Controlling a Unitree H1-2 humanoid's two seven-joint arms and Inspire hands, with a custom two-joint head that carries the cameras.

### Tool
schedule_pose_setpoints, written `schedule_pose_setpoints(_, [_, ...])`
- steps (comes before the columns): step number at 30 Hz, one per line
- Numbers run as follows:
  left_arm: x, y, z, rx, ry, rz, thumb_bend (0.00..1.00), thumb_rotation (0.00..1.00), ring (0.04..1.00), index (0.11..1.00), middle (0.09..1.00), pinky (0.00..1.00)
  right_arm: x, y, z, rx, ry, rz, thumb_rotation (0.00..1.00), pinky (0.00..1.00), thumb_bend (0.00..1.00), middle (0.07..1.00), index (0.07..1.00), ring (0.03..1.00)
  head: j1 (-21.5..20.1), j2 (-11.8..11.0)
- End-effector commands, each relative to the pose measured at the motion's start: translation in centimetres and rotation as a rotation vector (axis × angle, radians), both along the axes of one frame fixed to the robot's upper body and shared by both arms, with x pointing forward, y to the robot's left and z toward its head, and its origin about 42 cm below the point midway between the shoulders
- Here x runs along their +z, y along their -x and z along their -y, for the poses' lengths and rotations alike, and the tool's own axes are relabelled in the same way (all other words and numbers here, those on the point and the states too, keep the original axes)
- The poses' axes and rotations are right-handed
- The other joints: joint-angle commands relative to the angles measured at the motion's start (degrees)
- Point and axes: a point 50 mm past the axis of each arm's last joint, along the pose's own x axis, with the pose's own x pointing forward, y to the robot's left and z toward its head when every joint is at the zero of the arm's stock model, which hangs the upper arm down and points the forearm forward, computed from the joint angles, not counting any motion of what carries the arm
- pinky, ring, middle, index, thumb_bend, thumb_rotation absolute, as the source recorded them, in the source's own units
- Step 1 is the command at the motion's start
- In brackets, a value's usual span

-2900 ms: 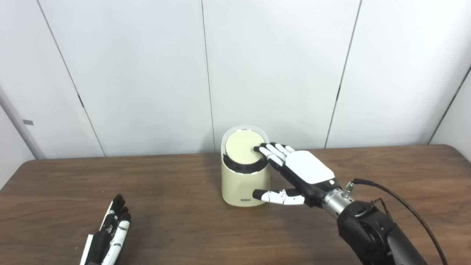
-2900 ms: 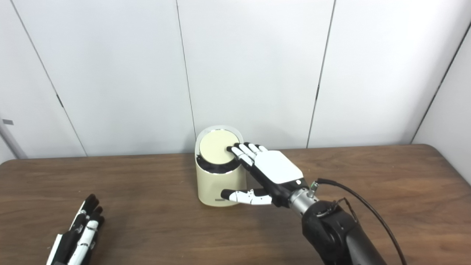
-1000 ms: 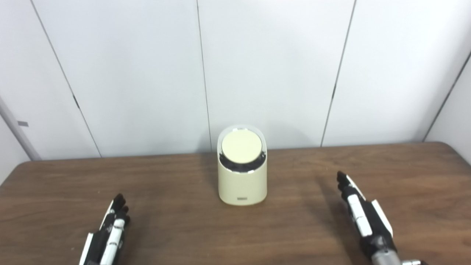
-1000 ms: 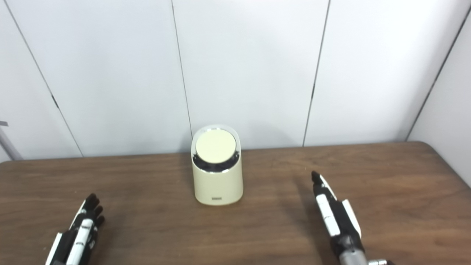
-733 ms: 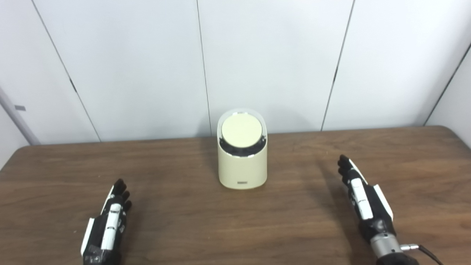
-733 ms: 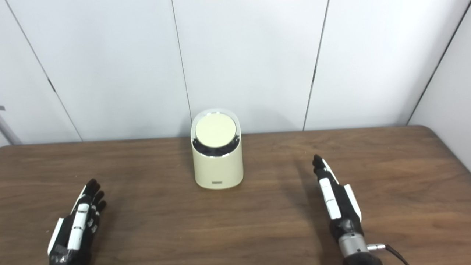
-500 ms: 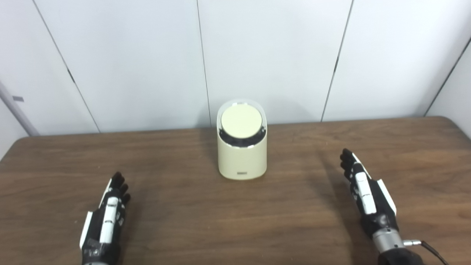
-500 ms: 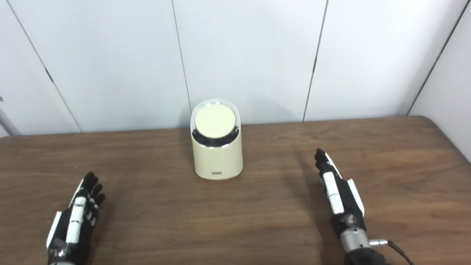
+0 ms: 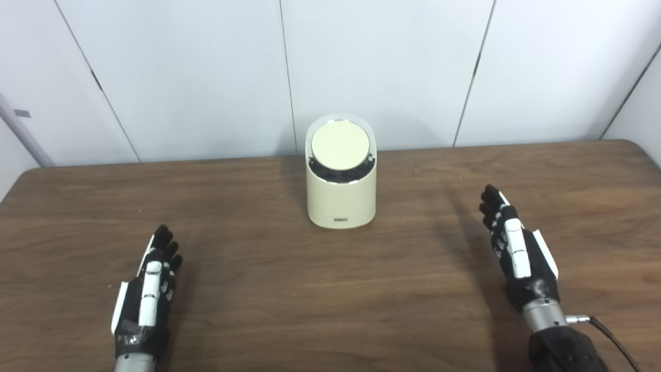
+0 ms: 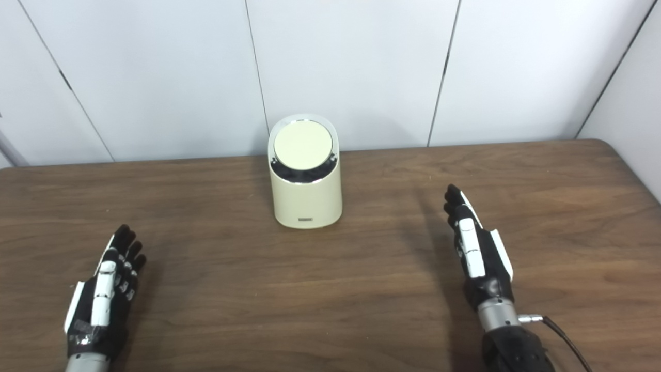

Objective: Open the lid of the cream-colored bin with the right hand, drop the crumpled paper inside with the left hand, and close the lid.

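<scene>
The cream-colored bin (image 9: pixel 340 199) stands at the back middle of the brown table (image 9: pixel 320 289), its round lid (image 9: pixel 340 144) down and tilted toward me. No crumpled paper shows anywhere. My left hand (image 9: pixel 150 289) rests edge-on at the front left, fingers straight, holding nothing. My right hand (image 9: pixel 516 248) rests edge-on at the front right, well to the right of the bin, fingers straight and empty.
White wall panels (image 9: pixel 382 67) rise right behind the bin. The table's rounded far corners lie at the left (image 9: pixel 31 173) and right (image 9: pixel 630 144). A black cable (image 9: pixel 609 336) trails from my right wrist.
My right hand left the bin's lid and drew back to the front right of the table. The camera has tilted down, so the whole scene sits higher in the picture. The left hand stayed put.
</scene>
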Motion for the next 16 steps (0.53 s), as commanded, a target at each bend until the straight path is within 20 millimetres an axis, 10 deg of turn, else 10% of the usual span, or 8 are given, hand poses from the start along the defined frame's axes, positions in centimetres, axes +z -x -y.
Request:
schedule_pose_setpoints(1, [0.83,0.11,0.05,-0.009,-0.003,0.044,0.47,0.83,1.000,1.000,1.000,1.00,1.57,-0.11,0.00,-0.003,-0.006,0.085,1.00,0.99,0.48,0.963,0.957,0.963,-0.07,0.45])
schedule_pose_setpoints(16, [0.61,0.55,0.46,0.005,-0.008,0.035,0.47,0.85,0.998,0.997,1.000,1.00,1.22,0.76,-0.03,0.001,-0.014,0.073,1.00,1.00,0.48,0.970,0.954,0.973,0.52,2.55])
